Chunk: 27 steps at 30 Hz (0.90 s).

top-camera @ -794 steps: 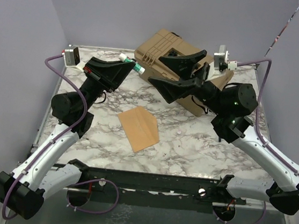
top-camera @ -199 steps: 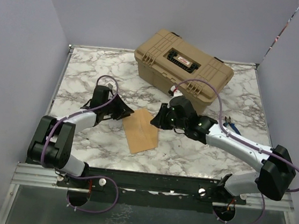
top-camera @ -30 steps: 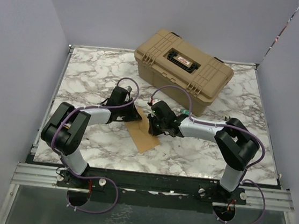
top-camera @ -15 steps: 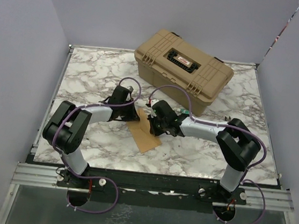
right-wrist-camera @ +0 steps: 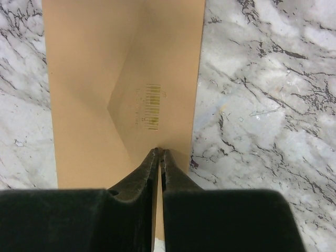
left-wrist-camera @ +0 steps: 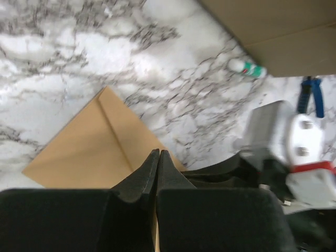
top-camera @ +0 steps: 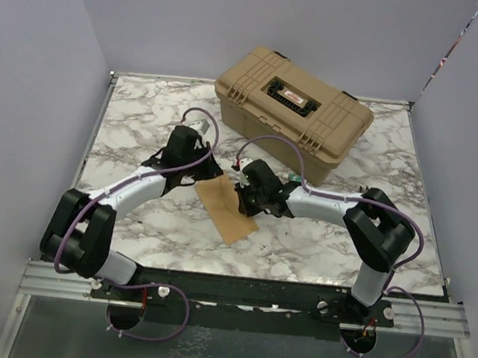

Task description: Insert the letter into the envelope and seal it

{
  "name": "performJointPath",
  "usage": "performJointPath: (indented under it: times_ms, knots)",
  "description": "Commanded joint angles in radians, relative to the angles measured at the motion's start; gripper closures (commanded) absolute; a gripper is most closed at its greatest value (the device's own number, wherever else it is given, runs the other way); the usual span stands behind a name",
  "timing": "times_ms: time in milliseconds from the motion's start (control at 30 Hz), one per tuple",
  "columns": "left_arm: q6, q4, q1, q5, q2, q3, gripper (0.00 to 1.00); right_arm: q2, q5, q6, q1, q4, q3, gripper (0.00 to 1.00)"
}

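A small barcode (right-wrist-camera: 153,106) is printed on the envelope (right-wrist-camera: 89,58), with tiny print beside it too faint to read. The tan case (top-camera: 314,127) near the worktop's far edge carries a red-and-white label (top-camera: 292,97), also illegible.

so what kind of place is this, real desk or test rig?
Likely a lab test cell: plain lilac walls box in a marble-pattern table, two arms sit on a metal rail, and a tan hard case stands behind the envelope.

The marbled worktop (top-camera: 142,120) carries a tan case (top-camera: 292,103), the envelope (top-camera: 226,216) and a small green-white tube (left-wrist-camera: 247,67).
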Motion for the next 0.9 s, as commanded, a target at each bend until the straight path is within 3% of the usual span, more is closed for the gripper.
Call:
performJointPath:
  times_ms: [0, 300, 867]
  knots:
    - [0.004, 0.086, 0.001, -0.019, -0.045, -0.027, 1.00, 0.031, -0.010, -0.039, -0.003, 0.017, -0.040, 0.92]
    - [-0.072, 0.186, 0.001, 0.017, 0.149, -0.009, 1.00, 0.022, -0.026, -0.071, -0.003, 0.042, -0.064, 0.92]
    - [-0.129, 0.107, 0.007, -0.044, 0.313, -0.050, 1.00, -0.037, -0.029, -0.093, -0.004, -0.001, -0.044, 0.91]
